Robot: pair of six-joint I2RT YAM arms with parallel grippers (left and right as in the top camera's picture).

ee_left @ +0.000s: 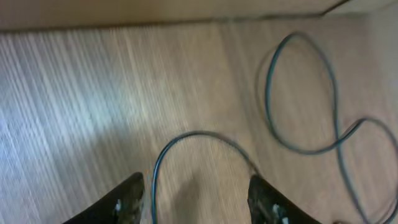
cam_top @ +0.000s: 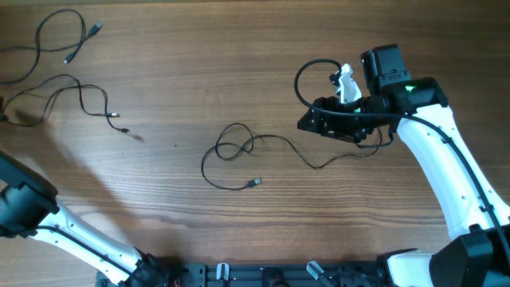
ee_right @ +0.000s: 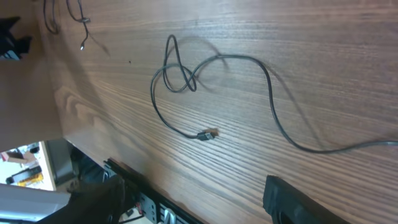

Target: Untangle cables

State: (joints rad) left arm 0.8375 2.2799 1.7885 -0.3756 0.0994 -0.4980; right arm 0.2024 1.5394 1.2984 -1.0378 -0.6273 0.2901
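Cables, three overhead: one cable [cam_top: 84, 26] and a second cable [cam_top: 60, 77] loop at the counter's [cam_top: 175, 72] far-left, a third cable [cam_top: 275, 138] mid-counter runs left-right. Left wrist: left pincer [ee_left: 196, 208] spread astride a blurred loop [ee_left: 199, 134]. Right wrist: right pincer [ee_right: 193, 205] agape, empty.

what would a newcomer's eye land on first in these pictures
The thin black cable with a crossed loop stands out first, lying mid-table on the brown wood-grain tabletop. Next comes the white-and-black right arm at the upper right, its right gripper open above the wood near that cable's far stretch. A second thin black cord lies in the top left corner, with a third thin black cord just below it.
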